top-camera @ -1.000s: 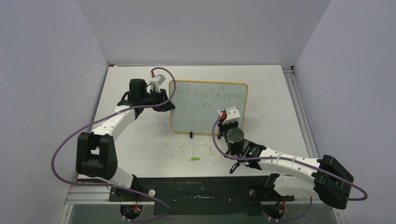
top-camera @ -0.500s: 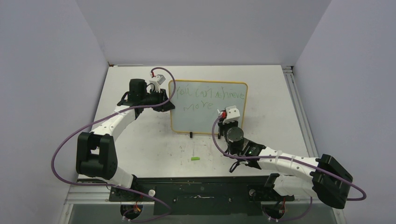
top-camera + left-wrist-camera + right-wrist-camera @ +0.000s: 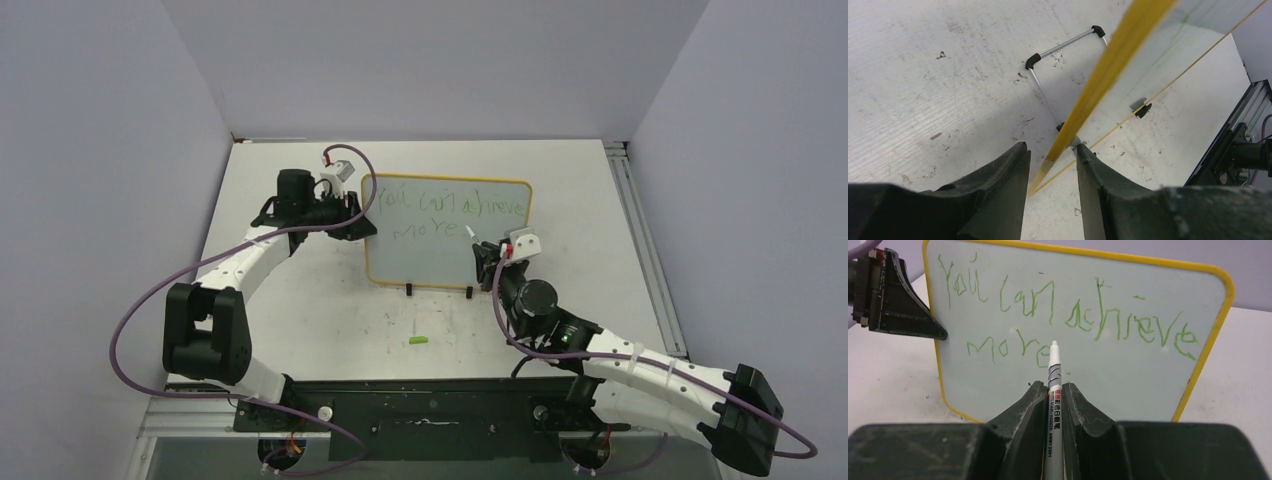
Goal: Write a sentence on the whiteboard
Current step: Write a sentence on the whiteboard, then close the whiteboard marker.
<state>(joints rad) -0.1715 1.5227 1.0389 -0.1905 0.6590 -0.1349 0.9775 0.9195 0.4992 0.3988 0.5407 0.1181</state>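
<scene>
Straddling whiteboard [image 3: 430, 262] mid-table at its 9 o'clock edge with open left gripper [image 3: 1050, 156]; clamping marker [image 3: 1053, 371] in right gripper [image 3: 1052, 390], tip sitting at 3 o'clock of last word of sentence [image 3: 1068, 315]. Advising light, square pressure while bracing board.

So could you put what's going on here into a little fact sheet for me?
Board: whiteboard, yellow frame, standing upright on the table
Writing: sentence in green, two lines, "You can achieve more"
Left arm: left fingers open around the board's left edge
Right arm: right fingers gripping a marker
Pen tip: pointing at the board just past "more"; contact cannot be told
Loose item: small green piece on the table in front of the board, perhaps the pen's cap
</scene>
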